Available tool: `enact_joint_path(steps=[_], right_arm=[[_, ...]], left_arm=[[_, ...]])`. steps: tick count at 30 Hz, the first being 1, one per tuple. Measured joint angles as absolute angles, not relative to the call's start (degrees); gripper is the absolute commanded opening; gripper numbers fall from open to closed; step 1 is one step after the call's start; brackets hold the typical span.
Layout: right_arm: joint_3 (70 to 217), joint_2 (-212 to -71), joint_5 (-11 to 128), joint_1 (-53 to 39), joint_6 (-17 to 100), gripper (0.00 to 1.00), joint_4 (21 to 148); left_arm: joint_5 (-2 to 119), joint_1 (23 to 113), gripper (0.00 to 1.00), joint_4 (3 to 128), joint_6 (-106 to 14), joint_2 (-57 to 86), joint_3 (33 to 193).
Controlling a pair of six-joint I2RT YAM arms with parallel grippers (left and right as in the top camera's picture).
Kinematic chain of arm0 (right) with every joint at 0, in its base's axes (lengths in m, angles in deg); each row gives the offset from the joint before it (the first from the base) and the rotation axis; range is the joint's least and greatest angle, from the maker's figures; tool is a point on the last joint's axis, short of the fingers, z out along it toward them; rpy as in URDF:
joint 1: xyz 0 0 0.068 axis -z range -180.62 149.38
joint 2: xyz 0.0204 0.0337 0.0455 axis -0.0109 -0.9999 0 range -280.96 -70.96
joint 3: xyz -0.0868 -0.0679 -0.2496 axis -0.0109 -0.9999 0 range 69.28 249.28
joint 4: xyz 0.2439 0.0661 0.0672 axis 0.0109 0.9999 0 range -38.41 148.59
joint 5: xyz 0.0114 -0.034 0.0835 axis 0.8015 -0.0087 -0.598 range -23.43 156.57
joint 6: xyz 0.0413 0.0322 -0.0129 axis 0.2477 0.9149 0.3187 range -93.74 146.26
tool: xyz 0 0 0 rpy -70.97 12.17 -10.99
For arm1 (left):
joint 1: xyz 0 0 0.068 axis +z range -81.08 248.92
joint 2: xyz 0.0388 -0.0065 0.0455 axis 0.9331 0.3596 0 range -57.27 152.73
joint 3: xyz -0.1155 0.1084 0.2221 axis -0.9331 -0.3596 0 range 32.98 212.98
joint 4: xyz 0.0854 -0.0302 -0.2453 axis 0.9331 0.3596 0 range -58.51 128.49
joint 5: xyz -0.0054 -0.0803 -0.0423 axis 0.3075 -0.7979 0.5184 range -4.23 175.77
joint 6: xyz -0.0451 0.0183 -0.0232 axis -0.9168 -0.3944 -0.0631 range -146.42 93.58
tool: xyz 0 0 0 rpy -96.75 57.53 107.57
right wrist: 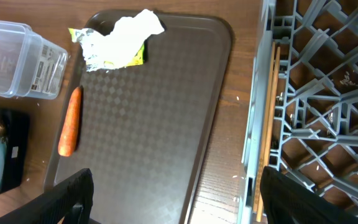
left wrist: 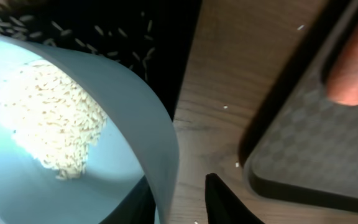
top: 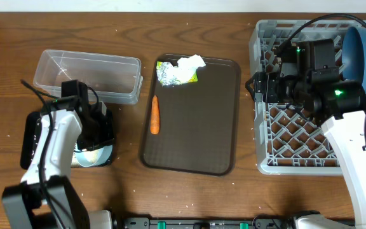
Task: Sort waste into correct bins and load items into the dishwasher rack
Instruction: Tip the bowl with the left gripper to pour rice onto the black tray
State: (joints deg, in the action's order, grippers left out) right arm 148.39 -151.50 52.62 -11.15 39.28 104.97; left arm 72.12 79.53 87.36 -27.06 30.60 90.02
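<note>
The overhead camera looks straight down on the table (top: 5,83) from far enough to take in the whole brown serving tray (top: 196,121), with the clear tub (top: 88,73) to its left and the dishwasher rack (top: 297,166) to its right. The left wrist camera sits very close, off the tray's left edge, facing down into the light blue cup (left wrist: 135,124). Only the tray's corner and the carrot (left wrist: 353,74) tip show at its right margin. The right wrist camera hangs higher, above the tray's right edge, looking down across it. It shares tray, carrot, tub and rack rim with the overhead view.
</note>
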Motion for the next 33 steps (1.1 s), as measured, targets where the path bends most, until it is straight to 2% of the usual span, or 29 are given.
enact_joint_path(steps=[3, 12, 19, 25, 33], right_arm=[[148.39, -151.5, 52.62, -11.15, 39.28, 0.8, 105.17], [148.39, -151.5, 52.62, -11.15, 39.28, 0.79, 105.39], [148.39, -151.5, 52.62, -11.15, 39.28, 0.79, 106.63], [148.39, -151.5, 52.62, -11.15, 39.28, 0.79, 107.11], [148.39, -151.5, 52.57, -11.17, 39.28, 0.79, 107.55]], left_arm=[[72.14, 79.58, 0.06, 86.99, -26.65, 32.22, 90.02], [69.54, 79.6, 0.06, 86.75, -26.41, 31.1, 90.02], [62.59, 84.76, 0.06, 84.04, -26.36, 18.67, 90.06], [46.74, 98.79, 0.06, 78.03, -22.82, 12.04, 89.87], [15.2, 113.7, 0.06, 54.69, -19.89, 16.61, 76.4]])
